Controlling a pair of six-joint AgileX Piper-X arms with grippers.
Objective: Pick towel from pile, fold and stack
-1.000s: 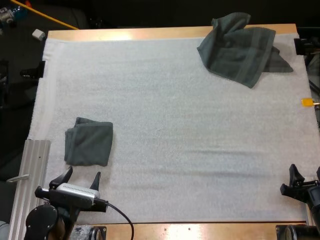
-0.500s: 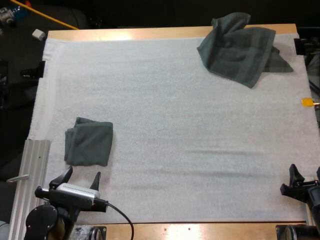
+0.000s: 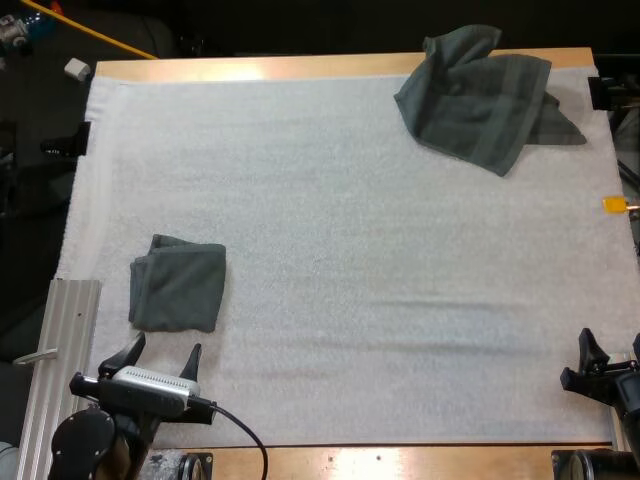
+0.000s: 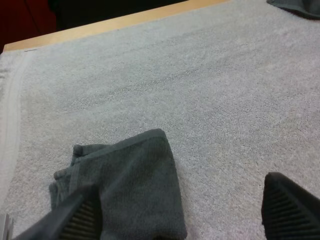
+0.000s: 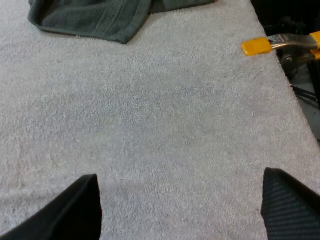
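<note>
Right, the folded towel (image 3: 177, 283) lies just ahead of your left gripper (image 3: 160, 355); both grippers' fingers are spread, holding nothing. Next pick looks due: your right gripper (image 3: 610, 352) must reach the crumpled towel (image 3: 480, 95) at the mat's (image 3: 350, 250) far right corner.

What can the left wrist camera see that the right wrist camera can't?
Left wrist view: the folded towel, lying right by the open left gripper, and the wooden table at its far edge. Right wrist view: the open right gripper, with nothing between its fingers. Both: the white mat and a bit of the crumpled towel far ahead.
</note>
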